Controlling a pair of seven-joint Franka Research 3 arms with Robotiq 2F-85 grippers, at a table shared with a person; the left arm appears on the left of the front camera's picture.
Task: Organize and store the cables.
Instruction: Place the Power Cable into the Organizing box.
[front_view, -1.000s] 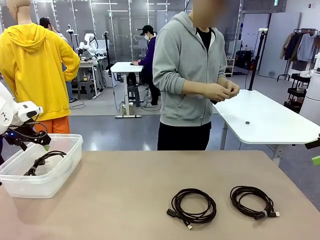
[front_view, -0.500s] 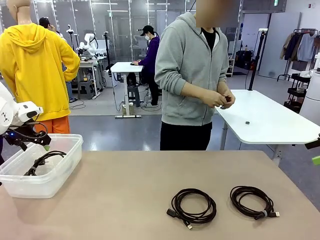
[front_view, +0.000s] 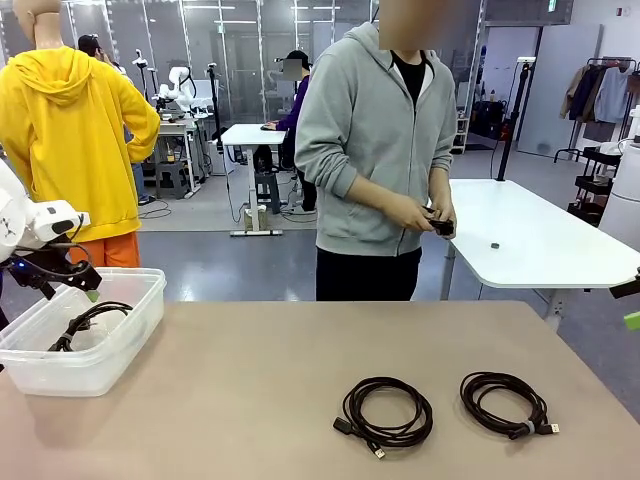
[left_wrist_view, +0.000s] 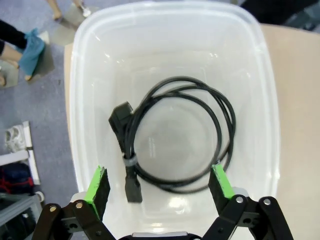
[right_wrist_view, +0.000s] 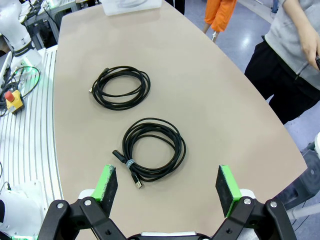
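Two black coiled cables lie on the tan table near its front edge: one in the middle (front_view: 387, 410) (right_wrist_view: 120, 86), one to its right (front_view: 505, 403) (right_wrist_view: 155, 147). Another cable (front_view: 85, 322) (left_wrist_view: 175, 135) lies coiled inside the clear plastic bin (front_view: 120, 345) (left_wrist_view: 75, 100) at the left. My left gripper (front_view: 68, 285) (left_wrist_view: 160, 182) hangs open above the bin, nothing between its green pads. My right gripper (front_view: 632, 305) (right_wrist_view: 167, 182) is open and empty at the table's right edge, high above the two loose coils.
A person in a grey hoodie stands at the far side, both hands (front_view: 430, 218) together on a small dark thing at waist height. A white table (front_view: 530, 240) stands behind to the right. The bin (right_wrist_view: 127, 5) shows at the far end in the right wrist view.
The person has shifted slightly left and lowered the hands. Neither arm has moved, and the cables lie as before.
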